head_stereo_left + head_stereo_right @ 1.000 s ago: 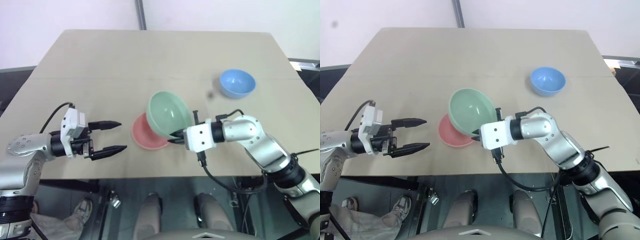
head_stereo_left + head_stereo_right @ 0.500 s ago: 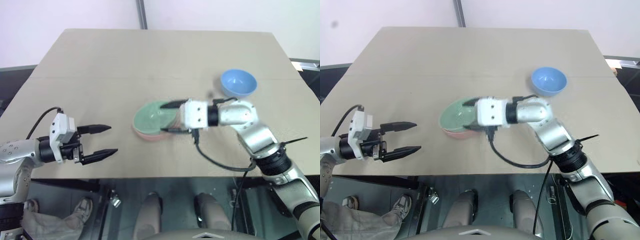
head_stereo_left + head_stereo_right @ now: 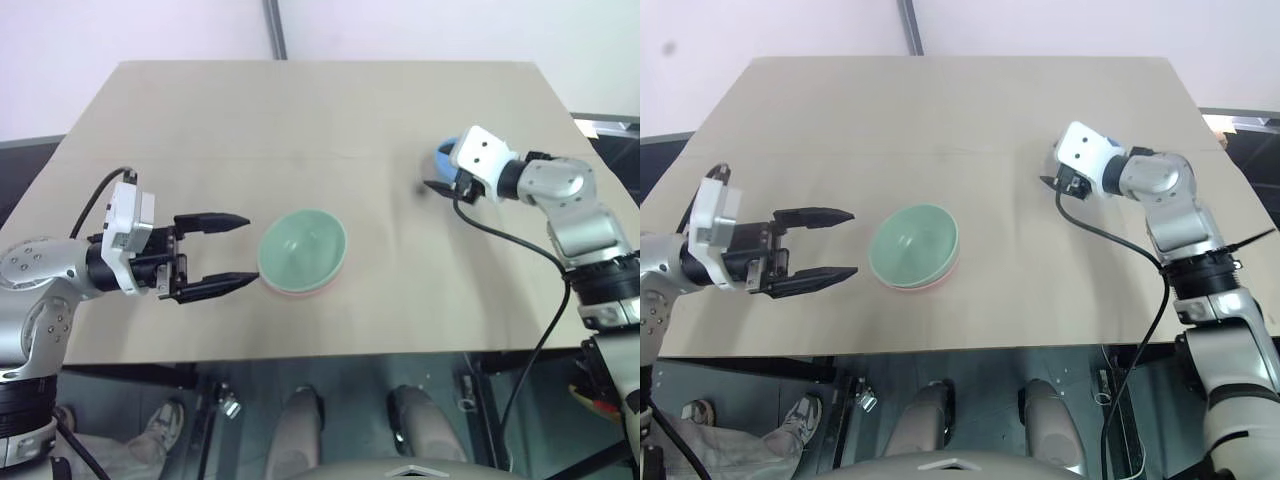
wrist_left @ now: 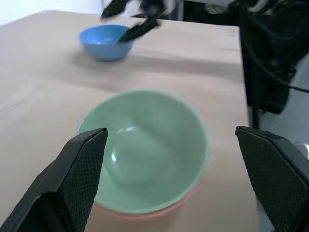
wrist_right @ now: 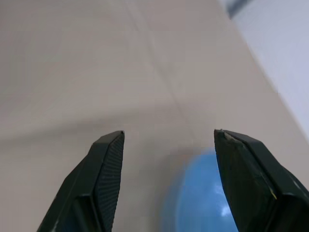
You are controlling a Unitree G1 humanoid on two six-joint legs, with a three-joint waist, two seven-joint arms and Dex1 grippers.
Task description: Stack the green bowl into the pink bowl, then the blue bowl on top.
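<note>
**Now nested: green bowl released, blue bowl next**

Status change: a second ago the right gripper [image 3: 437,186] carried the green bowl [image 3: 302,249] tilted above the pink bowl [image 3: 300,292]. That bowl now sits inside the pink one at the centre of the frame, and the right gripper has let go and swung to the upper right of the frame. The first stacking step therefore appears complete.

Bowl positions:
- Green bowl: seated in the pink bowl, mouth facing up. Being round, it has no long axis; its rim looks tilted.
- Pink bowl: on the table [image 3: 330,110], showing as a thin salmon crescent under the green bowl's lower edge.
- Blue bowl [image 4: 106,42]: upright on the table at the upper right of the head views, mouth up, largely hidden there by the right wrist.

Gripper states:
- Right gripper: fingers apart and empty. In the right wrist view the blue bowl lies just beyond them, not yet between them.
- Left gripper [image 3: 232,252]: fingers spread wide, empty, at the centre left of the frame, pointing toward the stacked pair without touching it.

Remaining work, judged from this layout: grasp the blue bowl by its rim, carry it to the centre and set it into the green bowl.
</note>
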